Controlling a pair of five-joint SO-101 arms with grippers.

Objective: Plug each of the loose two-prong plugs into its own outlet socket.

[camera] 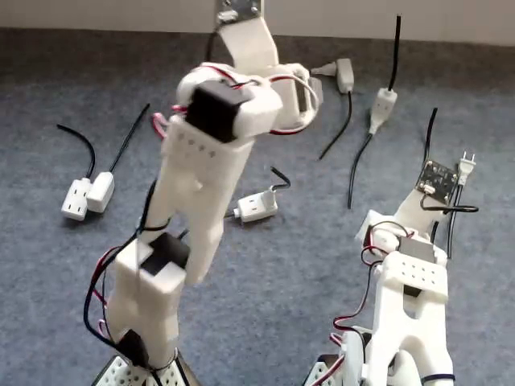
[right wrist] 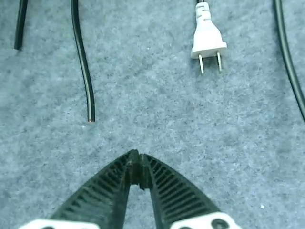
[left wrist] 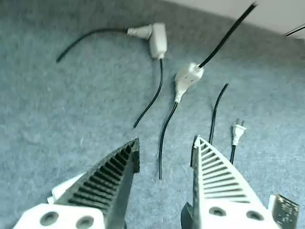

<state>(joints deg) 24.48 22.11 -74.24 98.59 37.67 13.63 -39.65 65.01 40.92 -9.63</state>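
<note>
Clenched empty, the right gripper faces a white two-prong plug lying just beyond it, untouched. The left gripper hangs released.

Loose plug on carpet, before right claw

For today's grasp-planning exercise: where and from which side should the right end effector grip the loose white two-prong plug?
Grip the two-prong plug by its white body, pinching its sides behind the prongs, coming down from above. It lies flat with prongs toward the right end effector, which is shut and must open first.
</note>
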